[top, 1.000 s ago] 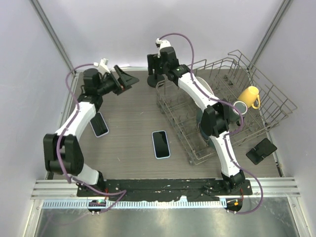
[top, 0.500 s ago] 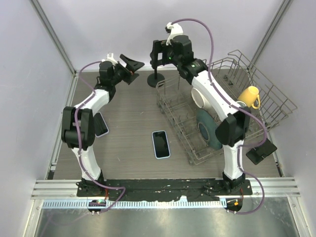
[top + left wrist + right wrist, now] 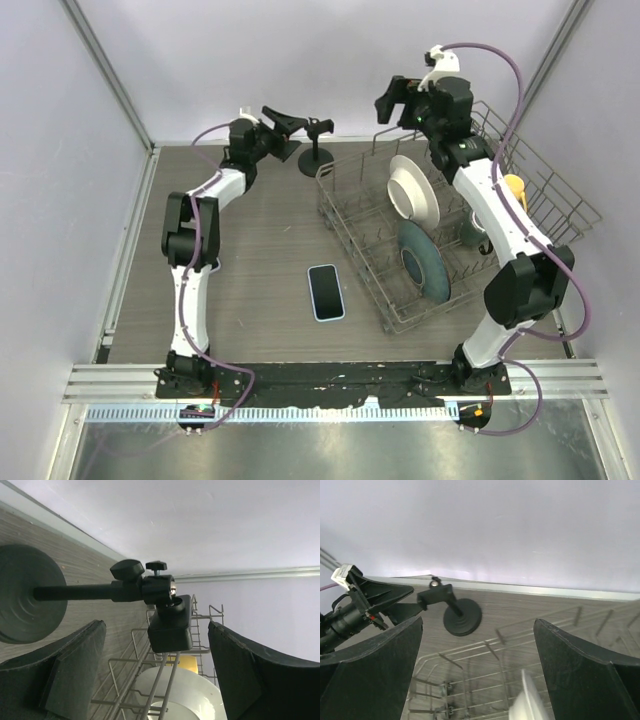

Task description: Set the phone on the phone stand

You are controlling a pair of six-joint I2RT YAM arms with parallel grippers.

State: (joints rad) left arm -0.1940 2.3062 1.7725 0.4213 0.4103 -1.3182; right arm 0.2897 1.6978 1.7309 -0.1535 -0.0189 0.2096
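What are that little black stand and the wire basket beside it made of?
The phone stand looks like matte black metal or hard plastic: a dull, even surface, moulded knobs and a small shiny bit at the joint. The dish rack seems to be thin grey metal wire, possibly coated; its finish is hard to tell.

The phone (image 3: 325, 292), black-screened with a pale blue rim, is lying flat and face up near the middle of the worktop (image 3: 260, 250), its long side running front to back. The stand (image 3: 317, 150) is standing upright at the far edge, well apart from it, showing a round disc base, thin post and small clamp head.
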